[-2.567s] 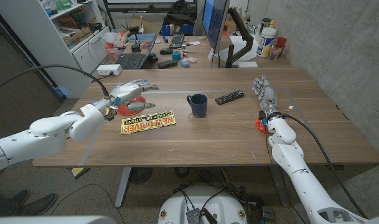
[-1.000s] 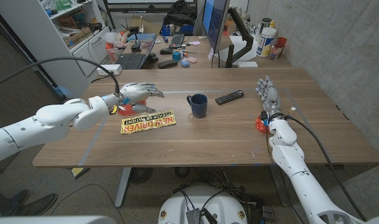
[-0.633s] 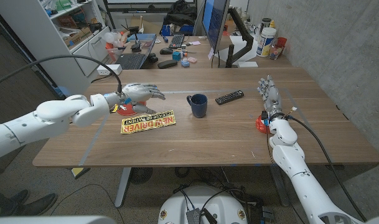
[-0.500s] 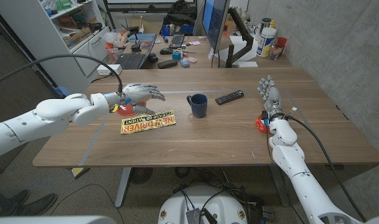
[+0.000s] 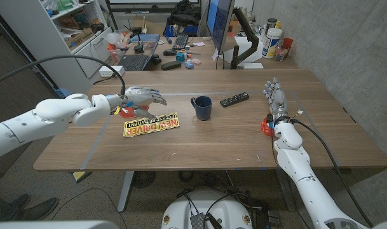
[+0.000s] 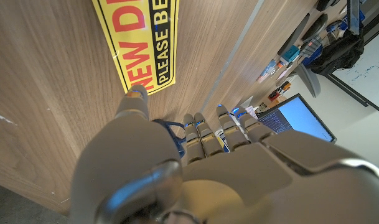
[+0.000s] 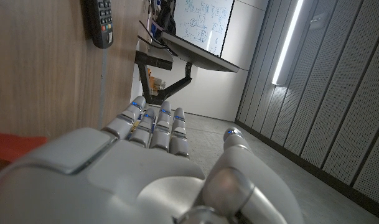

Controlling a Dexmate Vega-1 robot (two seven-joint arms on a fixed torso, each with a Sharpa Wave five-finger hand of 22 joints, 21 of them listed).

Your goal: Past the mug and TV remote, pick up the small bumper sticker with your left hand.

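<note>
The left hand (image 5: 141,97) hovers over the left part of the wooden surface (image 5: 199,143), its fingers spread apart and reaching toward the mug, with nothing held in it. Just under and behind that hand lies a round red object, mostly hidden by the hand and wrist, so whether the hand touches it cannot be told. In front of it, nearer the robot, lies a yellow bumper sticker (image 5: 151,124) with red and black lettering, flat on the surface and slightly slanted. The left wrist view shows the back of the same hand (image 6: 195,155) above the wood, with the yellow sticker (image 6: 142,43) just beyond its thumb.

The dark blue mug (image 5: 201,107) stands upright near the middle of the surface, apart from the sticker. The black TV remote (image 5: 234,99) lies beyond and to the right of the mug, not touching it. The right wrist view shows the remote (image 7: 99,23) lying on the wood.

The right hand (image 5: 275,98) stands near the right edge of the surface, fingers straight, slightly apart and pointing away from the robot, empty. A small red object (image 5: 267,125) sits by its wrist.
</note>
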